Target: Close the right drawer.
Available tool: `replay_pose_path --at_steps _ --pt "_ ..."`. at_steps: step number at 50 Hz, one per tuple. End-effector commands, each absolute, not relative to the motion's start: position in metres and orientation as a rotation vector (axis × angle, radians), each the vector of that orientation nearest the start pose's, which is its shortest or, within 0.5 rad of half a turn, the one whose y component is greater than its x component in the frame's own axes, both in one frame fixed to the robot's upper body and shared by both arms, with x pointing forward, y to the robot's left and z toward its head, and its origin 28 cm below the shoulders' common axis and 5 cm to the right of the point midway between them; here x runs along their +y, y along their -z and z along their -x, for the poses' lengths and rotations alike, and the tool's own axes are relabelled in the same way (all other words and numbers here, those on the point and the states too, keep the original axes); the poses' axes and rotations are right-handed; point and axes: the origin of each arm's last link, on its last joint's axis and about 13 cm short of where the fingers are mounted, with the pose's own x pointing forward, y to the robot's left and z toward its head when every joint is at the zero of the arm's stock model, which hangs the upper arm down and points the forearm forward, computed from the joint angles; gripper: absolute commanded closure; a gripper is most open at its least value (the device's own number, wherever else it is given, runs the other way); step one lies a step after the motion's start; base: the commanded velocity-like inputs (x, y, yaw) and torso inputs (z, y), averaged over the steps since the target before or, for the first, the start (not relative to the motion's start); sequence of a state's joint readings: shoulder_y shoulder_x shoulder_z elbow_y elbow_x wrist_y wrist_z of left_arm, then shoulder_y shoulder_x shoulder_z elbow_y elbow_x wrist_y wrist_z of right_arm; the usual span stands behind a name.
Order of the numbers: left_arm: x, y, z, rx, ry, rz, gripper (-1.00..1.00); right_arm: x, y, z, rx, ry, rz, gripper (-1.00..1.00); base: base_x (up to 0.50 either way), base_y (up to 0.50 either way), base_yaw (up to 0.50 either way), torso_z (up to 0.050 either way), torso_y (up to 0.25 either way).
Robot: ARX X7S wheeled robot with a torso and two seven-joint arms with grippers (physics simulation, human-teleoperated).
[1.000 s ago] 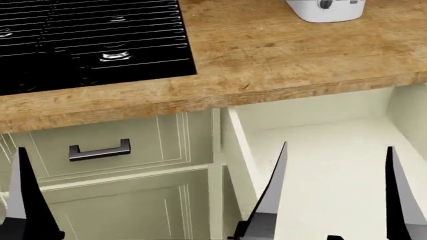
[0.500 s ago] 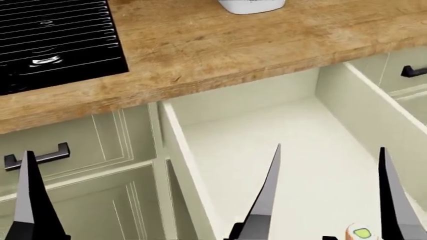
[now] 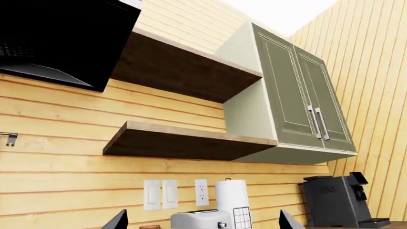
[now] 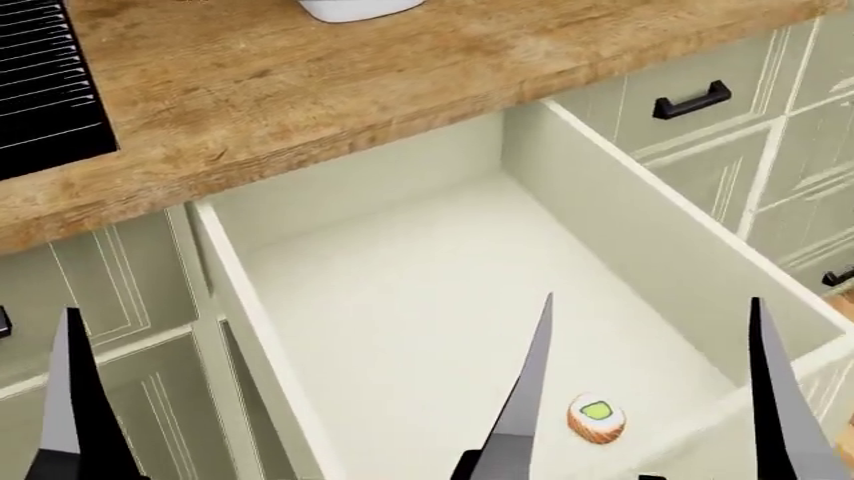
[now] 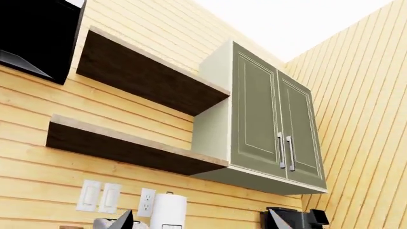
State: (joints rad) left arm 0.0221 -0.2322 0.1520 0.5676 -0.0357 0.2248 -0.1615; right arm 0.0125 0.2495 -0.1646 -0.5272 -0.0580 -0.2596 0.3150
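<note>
1. A knotty wooden plank surface (image 4: 334, 75) runs across the top of the head view, with a black ribbed cooktop (image 4: 40, 90) set in at its left and the base of a white appliance (image 4: 358, 8) at its far edge.
2. The wrist views show a yellow plank wall (image 3: 64, 176), two dark wooden shelves (image 3: 184, 140), an olive two-door wall cabinet (image 3: 305, 109), a white toaster (image 3: 200, 219) and a black coffee machine (image 3: 337, 200).
3. The wide pale sage-green right drawer (image 4: 641, 230) stands pulled far out from under the surface, its off-white interior exposed.
4. A small sushi roll with a green centre (image 4: 595, 418) lies on the drawer floor near the front right corner.
5. The right claw (image 4: 647, 400) hangs over the drawer, its dark fingers spread wide and empty.
6. Only one finger of the left claw (image 4: 74, 400) shows there; in the left wrist view its tips stand wide apart.
</note>
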Motion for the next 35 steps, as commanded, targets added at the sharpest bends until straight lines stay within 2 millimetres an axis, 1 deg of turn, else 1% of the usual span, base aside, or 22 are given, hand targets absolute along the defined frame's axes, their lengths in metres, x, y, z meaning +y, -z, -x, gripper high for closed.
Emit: replay_pose_path --at_steps 1,35 --pt "0.2069 -0.1388 -0.1864 -0.750 0.092 -0.066 -1.00 -0.1000 -0.1390 -0.1944 -0.805 0.051 0.115 -1.00 -0.04 0.03 -0.50 0.000 0.000" --pt "0.2056 -0.1390 -0.1858 -0.758 0.096 -0.074 -1.00 -0.0996 -0.1329 -0.1948 -0.802 0.045 0.146 -1.00 -0.04 0.03 -0.50 0.000 0.000"
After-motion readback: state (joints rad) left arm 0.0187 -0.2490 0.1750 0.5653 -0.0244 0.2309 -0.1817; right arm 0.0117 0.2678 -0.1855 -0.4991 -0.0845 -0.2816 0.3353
